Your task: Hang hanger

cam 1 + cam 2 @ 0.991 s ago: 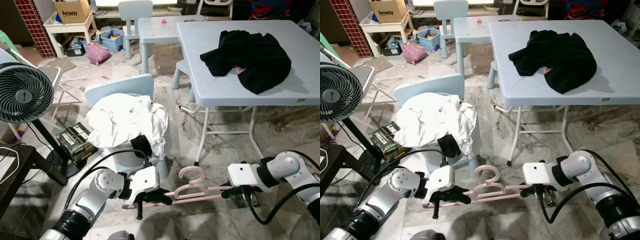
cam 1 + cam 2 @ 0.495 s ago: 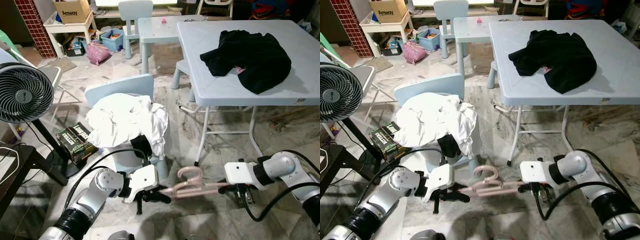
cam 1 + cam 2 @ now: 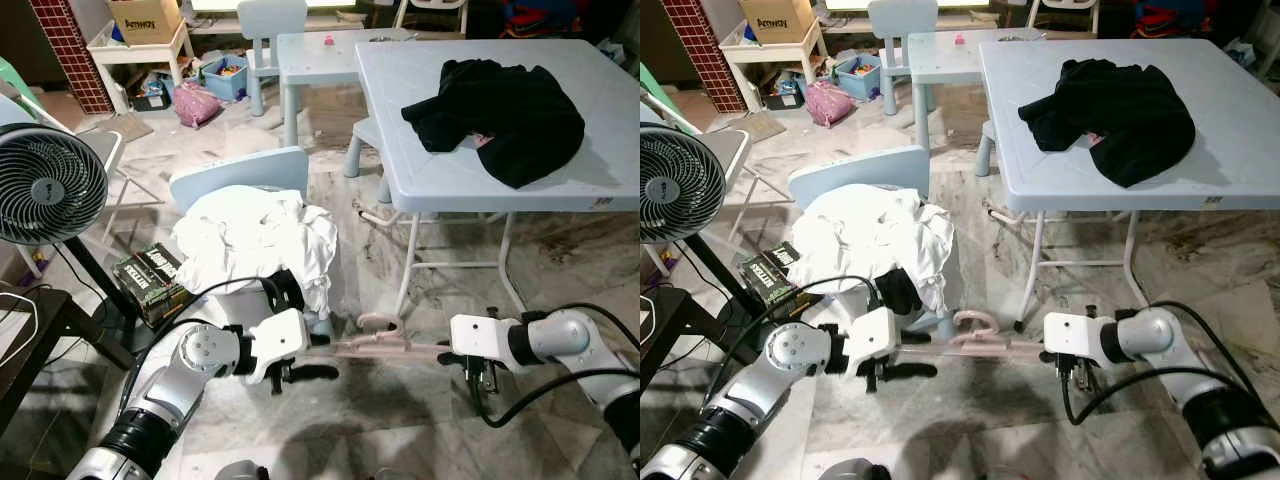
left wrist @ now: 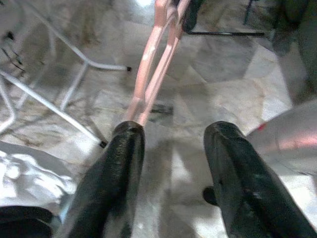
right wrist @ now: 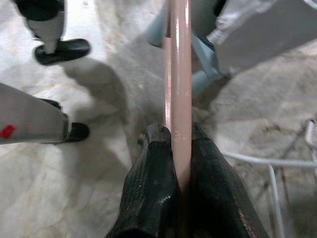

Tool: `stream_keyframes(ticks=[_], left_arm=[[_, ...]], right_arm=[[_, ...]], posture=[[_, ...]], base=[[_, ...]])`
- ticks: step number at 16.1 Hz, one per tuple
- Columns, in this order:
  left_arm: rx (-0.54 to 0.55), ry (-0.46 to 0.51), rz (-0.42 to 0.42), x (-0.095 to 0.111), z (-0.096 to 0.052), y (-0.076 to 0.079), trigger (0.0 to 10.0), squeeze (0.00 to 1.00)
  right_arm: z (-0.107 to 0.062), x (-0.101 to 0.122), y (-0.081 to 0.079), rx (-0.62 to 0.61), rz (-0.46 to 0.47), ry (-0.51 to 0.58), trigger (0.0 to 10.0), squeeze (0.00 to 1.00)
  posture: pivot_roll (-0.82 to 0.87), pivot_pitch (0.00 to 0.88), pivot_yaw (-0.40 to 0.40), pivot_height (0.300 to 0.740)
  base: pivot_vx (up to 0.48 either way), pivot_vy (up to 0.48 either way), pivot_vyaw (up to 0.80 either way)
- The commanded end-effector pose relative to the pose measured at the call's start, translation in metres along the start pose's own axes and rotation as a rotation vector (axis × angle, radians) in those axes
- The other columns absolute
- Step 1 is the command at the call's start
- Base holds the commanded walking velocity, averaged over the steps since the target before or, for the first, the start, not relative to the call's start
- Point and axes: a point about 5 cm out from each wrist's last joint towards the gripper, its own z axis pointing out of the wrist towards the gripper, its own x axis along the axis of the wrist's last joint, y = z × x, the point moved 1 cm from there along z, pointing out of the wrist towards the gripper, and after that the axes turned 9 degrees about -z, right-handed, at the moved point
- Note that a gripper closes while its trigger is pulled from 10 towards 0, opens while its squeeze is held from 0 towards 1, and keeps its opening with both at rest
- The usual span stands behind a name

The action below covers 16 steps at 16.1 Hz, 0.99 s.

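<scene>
A pink hanger (image 3: 385,346) hangs level and edge-on just above the marble floor, its hook (image 3: 973,320) pointing up. My right gripper (image 3: 453,352) is shut on the hanger's right end; in the right wrist view both fingers (image 5: 158,163) clamp the pink bar (image 5: 179,74). My left gripper (image 3: 310,357) is at the other end and is open. In the left wrist view its fingers (image 4: 119,163) stand wide apart, and the hanger's tip (image 4: 136,106) rests against one of them.
A small blue chair (image 3: 240,178) draped with white clothes (image 3: 250,240) stands just behind the hanger. A white folding table (image 3: 450,170) carrying a black garment (image 3: 500,110) is at the right, its legs (image 3: 405,270) close by. A fan (image 3: 45,185) stands at the left.
The hanger has rolled from face-on to edge-on and moved toward the chair. Both grippers have moved with it. The left gripper's fingers, earlier around the hanger's end, now stand apart.
</scene>
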Motion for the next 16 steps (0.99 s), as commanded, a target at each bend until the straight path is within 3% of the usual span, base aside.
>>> stream_keyframes(ticks=[1,2,3,4,7,8,9,10,11,12,13,14,15,16], left_arm=[[0.062,0.003,0.048,0.003,-0.007,-0.004,10.0,1.00],[0.163,0.019,0.051,0.000,-0.011,-0.009,10.0,1.00],[0.255,0.048,-0.007,-0.003,-0.014,-0.010,10.0,1.00],[0.290,0.063,-0.025,-0.004,-0.015,-0.010,10.0,1.00],[0.695,0.226,-0.213,-0.004,-0.035,-0.018,10.0,1.00],[0.739,0.252,-0.245,-0.003,-0.038,-0.020,10.0,1.00],[0.825,0.297,-0.327,-0.004,-0.044,-0.024,10.0,1.00],[0.901,0.315,-0.356,-0.005,-0.048,-0.025,10.0,1.00],[0.913,0.311,-0.351,-0.004,-0.048,-0.025,10.0,1.00],[0.922,0.310,-0.381,-0.003,-0.046,-0.024,10.0,1.00],[0.906,0.319,-0.413,-0.002,-0.043,-0.023,10.0,1.00],[0.876,0.332,-0.436,0.002,-0.039,-0.022,10.0,1.00],[0.851,0.340,-0.435,0.008,-0.034,-0.021,10.0,0.18],[0.834,0.346,-0.434,0.012,-0.030,-0.021,10.0,0.00]], right_arm=[[-0.002,-0.004,0.002,-0.069,0.039,-0.012,0.0,0.00],[-0.002,-0.007,-0.001,-0.121,0.092,-0.011,0.0,0.00],[-0.001,-0.010,-0.004,-0.177,0.155,0.001,0.0,0.00],[-0.001,-0.011,-0.005,-0.210,0.186,0.005,0.0,0.00],[0.001,-0.012,-0.010,-0.578,0.525,0.065,0.0,0.00],[0.001,-0.011,-0.010,-0.623,0.566,0.081,0.0,0.00],[0.000,-0.011,-0.006,-0.740,0.627,0.086,0.0,0.00],[-0.003,-0.012,-0.001,-0.914,0.789,0.109,0.0,0.00],[-0.002,-0.011,-0.001,-0.981,0.869,0.123,0.0,0.00],[0.000,-0.008,-0.003,-1.049,0.964,0.136,3.4,0.00],[0.001,-0.005,-0.004,-1.070,0.990,0.147,4.3,0.00],[0.002,0.002,-0.004,-1.104,0.983,0.158,10.0,0.00],[-0.001,0.004,-0.002,-1.170,1.001,0.142,10.0,0.00],[-0.002,0.004,0.000,-1.205,1.016,0.116,10.0,0.00]], posture=[[-0.08,0.011,0.005,0.740],[-0.08,0.012,0.000,0.740],[-0.07,0.013,-0.003,0.740],[-0.07,0.016,-0.007,0.740],[-0.07,0.022,-0.021,0.740],[-0.07,0.022,-0.021,0.740],[-0.07,0.016,-0.027,0.740],[-0.07,0.018,-0.029,0.740],[-0.07,0.017,-0.029,0.740],[-0.07,0.018,-0.030,0.740],[-0.07,0.018,-0.030,0.740],[-0.07,0.015,-0.025,0.740],[-0.07,0.011,-0.022,0.740],[-0.07,0.010,-0.020,0.740]], base=[[0.000,0.000,0.00],[0.000,0.000,0.00],[0.000,0.000,0.00],[0.000,0.000,0.00],[0.000,0.000,0.00],[0.000,0.000,0.00],[0.000,0.000,0.00],[0.000,0.000,0.00],[0.000,0.000,0.00],[0.000,0.000,0.00],[0.000,0.000,0.00],[0.000,0.000,0.00],[0.000,0.000,0.00],[0.000,0.000,0.00]])
